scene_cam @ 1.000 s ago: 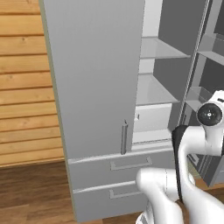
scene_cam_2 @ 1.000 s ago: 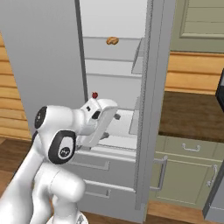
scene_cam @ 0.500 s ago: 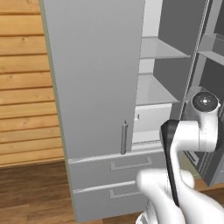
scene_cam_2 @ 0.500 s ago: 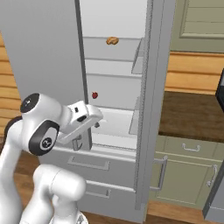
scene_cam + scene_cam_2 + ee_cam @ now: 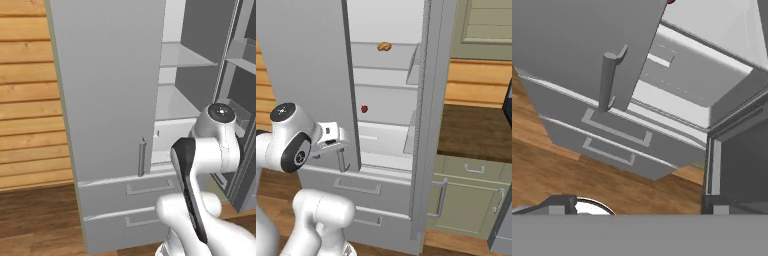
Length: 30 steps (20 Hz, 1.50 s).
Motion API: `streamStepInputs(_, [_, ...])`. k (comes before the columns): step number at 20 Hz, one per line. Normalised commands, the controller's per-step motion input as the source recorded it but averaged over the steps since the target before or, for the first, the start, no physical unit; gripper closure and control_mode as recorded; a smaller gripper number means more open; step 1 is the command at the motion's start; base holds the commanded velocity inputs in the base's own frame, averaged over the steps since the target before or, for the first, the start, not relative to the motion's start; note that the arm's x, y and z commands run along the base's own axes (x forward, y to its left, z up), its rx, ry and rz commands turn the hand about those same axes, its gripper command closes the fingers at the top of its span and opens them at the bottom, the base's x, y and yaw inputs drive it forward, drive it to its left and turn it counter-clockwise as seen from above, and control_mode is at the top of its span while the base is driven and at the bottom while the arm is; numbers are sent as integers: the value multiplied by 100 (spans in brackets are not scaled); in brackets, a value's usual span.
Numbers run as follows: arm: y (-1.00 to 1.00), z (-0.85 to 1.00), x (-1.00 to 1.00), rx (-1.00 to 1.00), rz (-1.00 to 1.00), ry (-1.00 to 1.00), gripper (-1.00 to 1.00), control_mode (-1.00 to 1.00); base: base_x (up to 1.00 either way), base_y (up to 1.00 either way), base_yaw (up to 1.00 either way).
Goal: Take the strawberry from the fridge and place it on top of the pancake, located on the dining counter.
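Since the earlier frames the arm has been raised and swung left, so that the claw [image 5: 338, 145] now sits low beside the closed left door of the fridge [image 5: 110, 90], close to that door's bar handle [image 5: 342, 161]. Its fingers are spread wide, and nothing is seen between them.

The strawberry [image 5: 364, 108] lies on a white shelf [image 5: 383, 122] behind the open right door — a small dark-red dot, well above and to the right of the claw. An orange-brown lumpy item [image 5: 384, 46] rests one shelf higher and is to be left alone.

The reach appears to be just beginning. For it to be done well, the hand should be lifted clear of the closed door's edge first, then carried sideways into the opening — not dragged past the handle. The claw is best brought level with the shelf and centred on the fruit, then closed gently, since so small and round a thing could be nudged away. In the hand view the fruit is barely caught at the top edge, so the wrist should be tilted up before the approach is made.
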Motion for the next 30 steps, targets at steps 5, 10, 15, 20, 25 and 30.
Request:
streamStepInputs(5, [51,-1,33,20,-14,0,-100,-100,0,0,0])
streamStepInputs(10, [37,0,39,12,-12,0,-100,-100,0,0,0])
streamStepInputs(15, [7,-11,29,3,-2,1,-100,-100,0,0,0])
streamStepInputs(20, [1,-30,35,0,0,3,-100,-100,0,0,0])
streamStepInputs(25, [14,-24,53,0,-1,1,-100,-100,0,0,0])
streamStepInputs(30, [16,-13,44,0,-3,2,-100,-100,0,0,0])
